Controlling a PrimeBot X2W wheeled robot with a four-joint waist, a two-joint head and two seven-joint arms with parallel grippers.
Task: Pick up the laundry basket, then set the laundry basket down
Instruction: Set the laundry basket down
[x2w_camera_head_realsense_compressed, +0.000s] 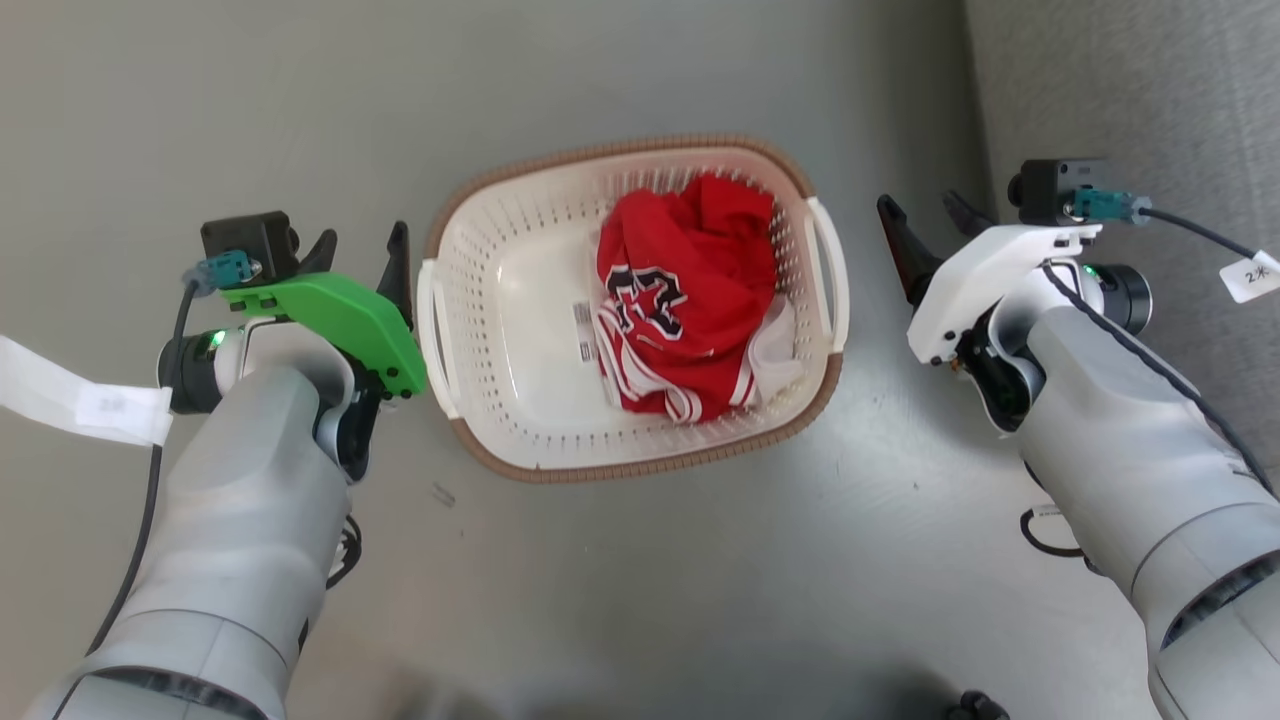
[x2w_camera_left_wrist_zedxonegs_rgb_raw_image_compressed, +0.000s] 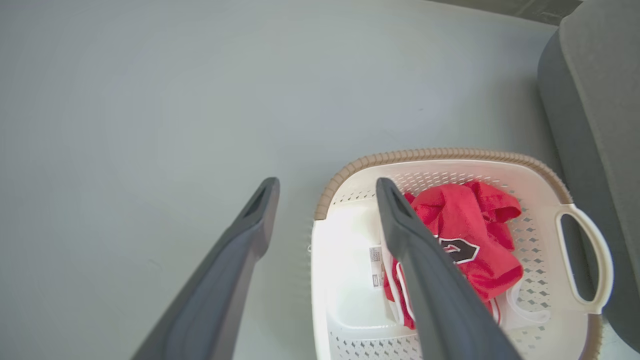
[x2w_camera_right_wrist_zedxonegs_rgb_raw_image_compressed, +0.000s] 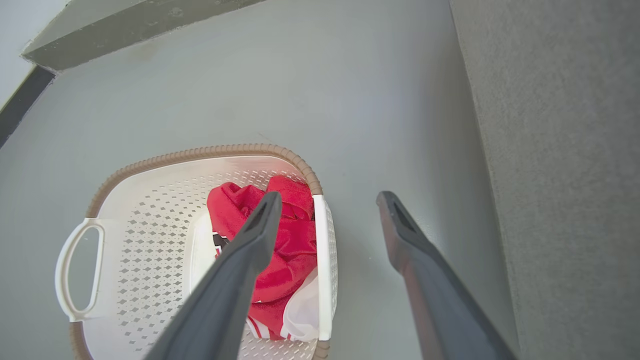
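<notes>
The laundry basket (x2w_camera_head_realsense_compressed: 500, 330) stands on the grey floor between my arms, cream-white and perforated with a brown rim and a white handle on each side. A crumpled red jersey (x2w_camera_head_realsense_compressed: 685, 295) lies inside it. My left gripper (x2w_camera_head_realsense_compressed: 362, 250) is open just left of the basket's left handle (x2w_camera_head_realsense_compressed: 432, 335), above and beside it, holding nothing. My right gripper (x2w_camera_head_realsense_compressed: 930, 215) is open a short way right of the right handle (x2w_camera_head_realsense_compressed: 830, 270). The left wrist view has the basket (x2w_camera_left_wrist_zedxonegs_rgb_raw_image_compressed: 345, 235) under the open gripper (x2w_camera_left_wrist_zedxonegs_rgb_raw_image_compressed: 327, 187). The right wrist view shows the basket (x2w_camera_right_wrist_zedxonegs_rgb_raw_image_compressed: 150, 220) and my open gripper (x2w_camera_right_wrist_zedxonegs_rgb_raw_image_compressed: 327, 200).
A grey upholstered piece of furniture (x2w_camera_head_realsense_compressed: 1130, 110) rises at the right, close behind my right arm; it also borders the basket (x2w_camera_left_wrist_zedxonegs_rgb_raw_image_compressed: 590, 125) in the left wrist view. Bare grey floor (x2w_camera_head_realsense_compressed: 640, 600) stretches in front of the basket and to its left. A wall base (x2w_camera_right_wrist_zedxonegs_rgb_raw_image_compressed: 140, 25) runs beyond.
</notes>
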